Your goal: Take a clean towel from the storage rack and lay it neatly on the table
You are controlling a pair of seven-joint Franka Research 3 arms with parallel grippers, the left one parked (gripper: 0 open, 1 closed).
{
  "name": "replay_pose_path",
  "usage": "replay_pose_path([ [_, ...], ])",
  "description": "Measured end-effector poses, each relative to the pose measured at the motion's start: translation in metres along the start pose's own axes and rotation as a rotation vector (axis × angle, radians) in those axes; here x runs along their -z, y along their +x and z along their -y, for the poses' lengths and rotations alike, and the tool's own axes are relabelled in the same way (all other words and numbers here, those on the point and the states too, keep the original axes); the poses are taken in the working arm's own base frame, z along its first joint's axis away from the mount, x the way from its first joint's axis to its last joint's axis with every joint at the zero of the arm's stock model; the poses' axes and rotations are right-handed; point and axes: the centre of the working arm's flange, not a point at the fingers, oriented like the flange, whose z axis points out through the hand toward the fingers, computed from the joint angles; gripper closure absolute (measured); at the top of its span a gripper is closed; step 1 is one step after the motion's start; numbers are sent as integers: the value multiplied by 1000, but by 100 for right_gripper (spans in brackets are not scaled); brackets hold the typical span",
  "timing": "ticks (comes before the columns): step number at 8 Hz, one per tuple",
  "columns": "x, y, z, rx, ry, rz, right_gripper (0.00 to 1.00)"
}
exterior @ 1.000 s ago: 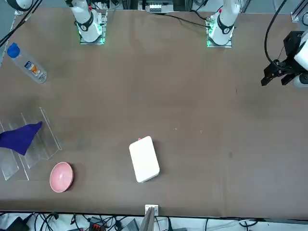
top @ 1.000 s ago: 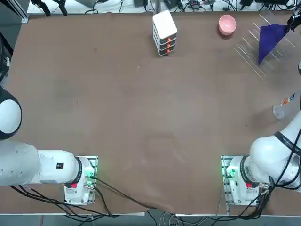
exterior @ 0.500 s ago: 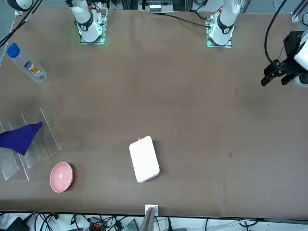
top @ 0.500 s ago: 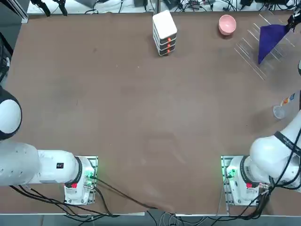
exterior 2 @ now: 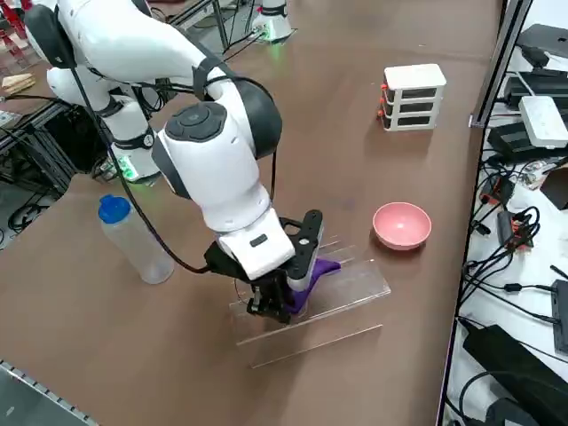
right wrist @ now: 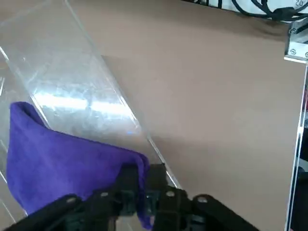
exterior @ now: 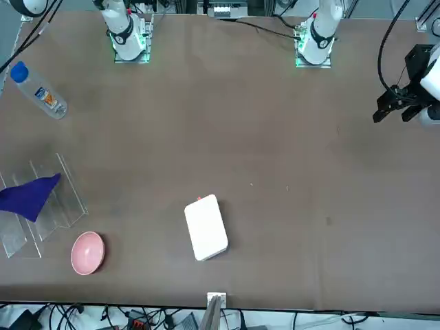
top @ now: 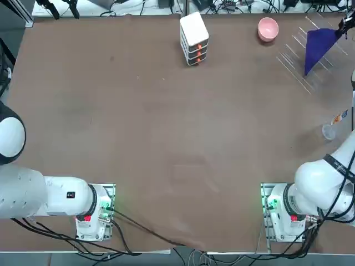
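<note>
- So, progress check: the right pincer [right wrist: 139,185] looks clamped on one edge of the towel [right wrist: 62,163]. In the wrist view the two fingers sit nearly together with a fold of purple cloth pinched between them.
- That makes the grab the only part I'd call done, or just about done. Nothing else has happened with the cloth.
- Towel is on the rack [exterior 2: 342,288] at the far right corner of the bench [top: 166,138], draped over the clear rods. From overhead it reads as a purple wedge [top: 319,47] hanging in the rack [top: 299,64].
- Side view shows the pincer [exterior 2: 284,302] low at the near end of the rack, with purple [exterior 2: 321,266] poking out just beside it.
- Left to do, as I read it: lift the cloth clear of the rods, carry it over bare bench, spread it flat and let go. So early days, maybe a quarter of the way.
- Plenty of room to lay it down. The middle of the bench has nothing on it.
- Other stuff around: a pink bowl [top: 268,28] just left of the rack, a white box [top: 194,37] further left along the far edge, and a bottle [exterior 2: 133,238] lying nearer the robot on the right. None of them touch the towel.
- Only a corner is pinched, so I'd guess the rest will dangle and may drag across the rods on the way up.
</note>
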Motion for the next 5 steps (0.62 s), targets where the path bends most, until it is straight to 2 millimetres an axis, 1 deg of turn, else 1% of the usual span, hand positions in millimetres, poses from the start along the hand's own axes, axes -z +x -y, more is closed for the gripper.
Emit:
replay_pose_path([
  [1, 1, 1, 1, 2, 0, -2, 94],
  [3, 8, 7, 7, 14, 9, 1, 95],
  [4, 22, 11, 13, 30, 23, 9, 95],
  [5, 43, 17, 22, 52, 34, 10, 95],
])
